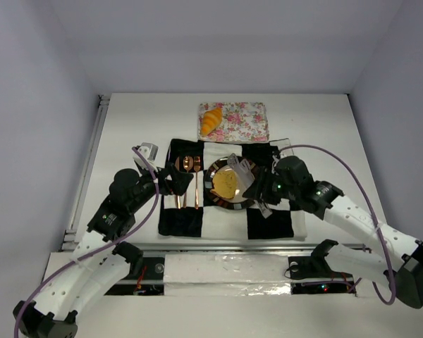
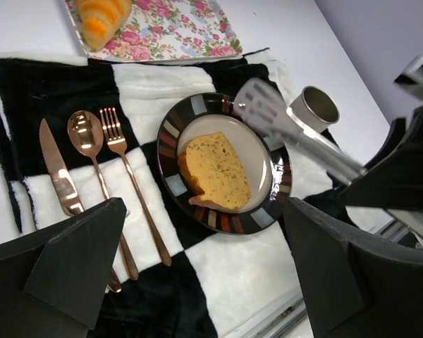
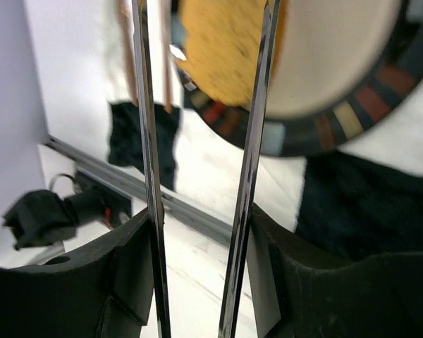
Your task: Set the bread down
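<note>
- Because its fingers bear on the outer faces of the two metal arms, the right gripper (image 3: 201, 218) is closed on the tongs (image 2: 296, 132) and not on any bread. The arms stand apart with nothing between them. I read that as a slack squeeze that lets the blades spring wide.
- The tongs' slotted head hangs over the far right rim of the plate (image 2: 170, 186), just clear of the food. That suits a tool that has nothing left to carry there.
- The bun slice (image 2: 213, 171) lies flat in the well of the plate, a little left of its centre. Nothing touches it, so this half of the bread looks placed.
- The left gripper (image 2: 204, 211) is spread wide and empty. It sits to the left of the plate, above the cutlery, probably kept out of the tongs' way.
- The knife (image 2: 56, 169), spoon (image 2: 84, 134) and fork (image 2: 127, 176) lie side by side left of the plate on the checked mat (image 2: 162, 77), laid out as a place setting.
- The croissant (image 2: 102, 17) rests beyond the plate on the left end of the floral napkin (image 2: 183, 28), well apart from both grippers. I cannot tell whether that is its final spot or whether it should join the slice.
</note>
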{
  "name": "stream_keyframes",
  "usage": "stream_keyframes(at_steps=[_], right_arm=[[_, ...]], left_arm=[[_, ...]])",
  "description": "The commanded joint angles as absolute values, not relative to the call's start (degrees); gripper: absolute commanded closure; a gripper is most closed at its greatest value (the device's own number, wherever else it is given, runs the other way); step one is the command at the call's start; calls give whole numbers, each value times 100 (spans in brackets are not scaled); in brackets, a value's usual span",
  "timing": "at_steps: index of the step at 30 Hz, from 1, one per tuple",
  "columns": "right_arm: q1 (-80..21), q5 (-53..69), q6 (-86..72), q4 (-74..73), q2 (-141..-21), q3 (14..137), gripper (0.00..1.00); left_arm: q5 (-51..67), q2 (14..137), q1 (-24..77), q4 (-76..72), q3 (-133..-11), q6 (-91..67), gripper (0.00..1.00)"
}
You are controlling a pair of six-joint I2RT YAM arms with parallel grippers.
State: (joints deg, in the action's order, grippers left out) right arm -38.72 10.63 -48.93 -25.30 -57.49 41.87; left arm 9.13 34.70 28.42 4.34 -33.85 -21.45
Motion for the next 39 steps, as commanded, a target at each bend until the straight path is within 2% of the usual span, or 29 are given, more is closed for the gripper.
stream_keyframes(at_steps=[1, 5, 10, 16, 20, 31, 39], right_arm=[[-3902, 695, -4676, -2084, -6035, 4929, 47], [-3902, 352, -4430, -1899, -6801, 5491, 48], [-3551, 246, -4017, -1784, -8435, 6930, 47], [-3278, 378, -3736, -2196, -10104, 8462, 46], [-3051, 317, -3674, -2478, -10808, 9332, 45], [-2979, 764, -3533, -2769, -11865, 10221, 43], [-2979, 1291, -3717, -2234, -11953, 9976, 43]], left_arm=[[888, 3410, 2865, 281, -3463, -2092, 6], [896, 3366, 2865, 281, -3454, -2092, 6], [949, 3358, 2865, 264, -3463, -2092, 6], [1055, 3331, 2865, 220, -3454, -2083, 6], [1099, 3296, 2865, 193, -3463, -2083, 6], [1213, 3278, 2865, 158, -3454, -2083, 6], [1178, 3287, 2865, 167, -3445, -2083, 6]])
